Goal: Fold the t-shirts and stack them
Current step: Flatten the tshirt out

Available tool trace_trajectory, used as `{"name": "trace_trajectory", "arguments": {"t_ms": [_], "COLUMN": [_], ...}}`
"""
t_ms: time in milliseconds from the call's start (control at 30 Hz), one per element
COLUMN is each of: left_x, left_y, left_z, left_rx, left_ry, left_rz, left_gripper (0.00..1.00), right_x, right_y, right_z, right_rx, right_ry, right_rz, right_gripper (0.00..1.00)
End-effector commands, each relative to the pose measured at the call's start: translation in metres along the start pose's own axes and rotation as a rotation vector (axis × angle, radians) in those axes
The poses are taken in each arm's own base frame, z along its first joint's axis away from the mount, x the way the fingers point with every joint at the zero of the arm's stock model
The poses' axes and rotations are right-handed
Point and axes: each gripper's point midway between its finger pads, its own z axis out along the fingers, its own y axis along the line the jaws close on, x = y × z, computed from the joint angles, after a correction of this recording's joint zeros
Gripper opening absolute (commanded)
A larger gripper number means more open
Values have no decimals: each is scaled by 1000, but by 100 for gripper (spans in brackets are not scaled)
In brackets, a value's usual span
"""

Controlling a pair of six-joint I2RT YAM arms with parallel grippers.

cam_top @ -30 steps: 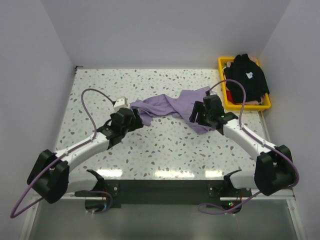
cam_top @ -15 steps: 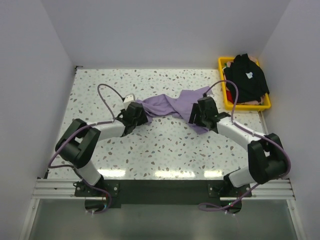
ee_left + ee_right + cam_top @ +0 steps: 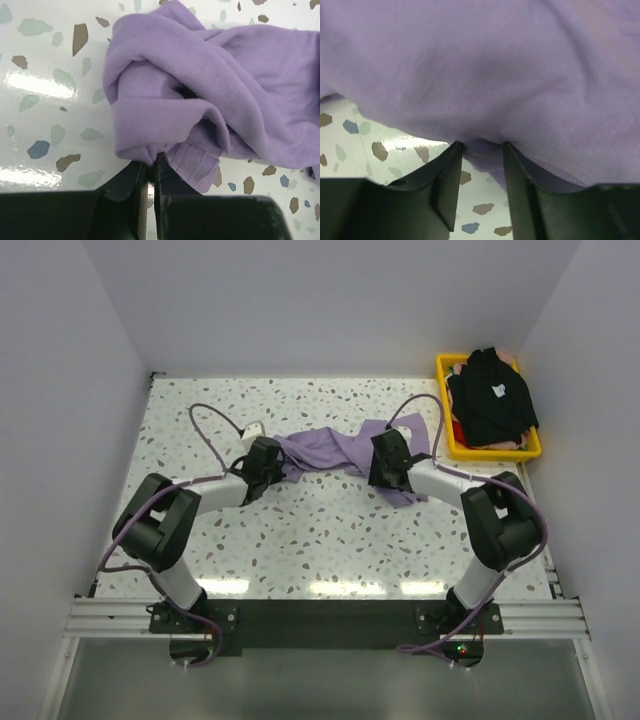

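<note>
One lavender t-shirt, L fingers tight on edge, R fingers apart.

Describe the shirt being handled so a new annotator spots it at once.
On the speckled table, look at the middle. The lavender t-shirt lies there crumpled in a loose strip, the left gripper pinching its left end. It is the only garment on the tabletop; the black t-shirt sits heaped in the yellow basket at the far right corner.
</note>
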Motion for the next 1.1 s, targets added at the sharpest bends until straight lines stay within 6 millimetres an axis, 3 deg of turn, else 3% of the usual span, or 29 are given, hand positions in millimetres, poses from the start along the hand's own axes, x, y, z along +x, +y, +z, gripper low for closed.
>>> {"name": "trace_trajectory", "arguments": {"t_ms": [0,67,100,200,300,400,567,767,867,1067], "left_x": [-52,-66,-70,-89,-106,-129,-142,-158,-164,-175], "left_y": [-12,-13,-11,-6,9,19,38,51,54,64], "left_z": [-17,-27,-31,-47,-67,-92,-122,-159,-167,-146], "left_rx": [22,17,7,-25,-84,-114,-166,-169,-172,-215], "left_ry": [-118,-139,-146,-186,-216,-266,-298,-365,-390,-380], "left_rz": [-64,-65,-65,-70,-74,-93,-86,-109,-122,-129], "left_gripper": [0,0,0,0,0,0,0,4,8,19], "right_x": [-26,-26,-32,-44,-60,-85,-115,-138,-159,-196], "right_y": [2,1,3,0,-4,-12,-30,-46,-44,-32], "right_z": [0,-1,-4,-20,-44,-81,-147,-201,-212,-161], "right_rx": [39,49,48,51,58,64,66,58,52,74], "right_ry": [-67,-56,-65,-90,-130,-203,-314,-417,-456,-392], "right_rz": [17,2,0,-5,-13,-19,-12,6,11,-28], "right_gripper": [39,26,12,0,0,0,0,0,0,0]}}
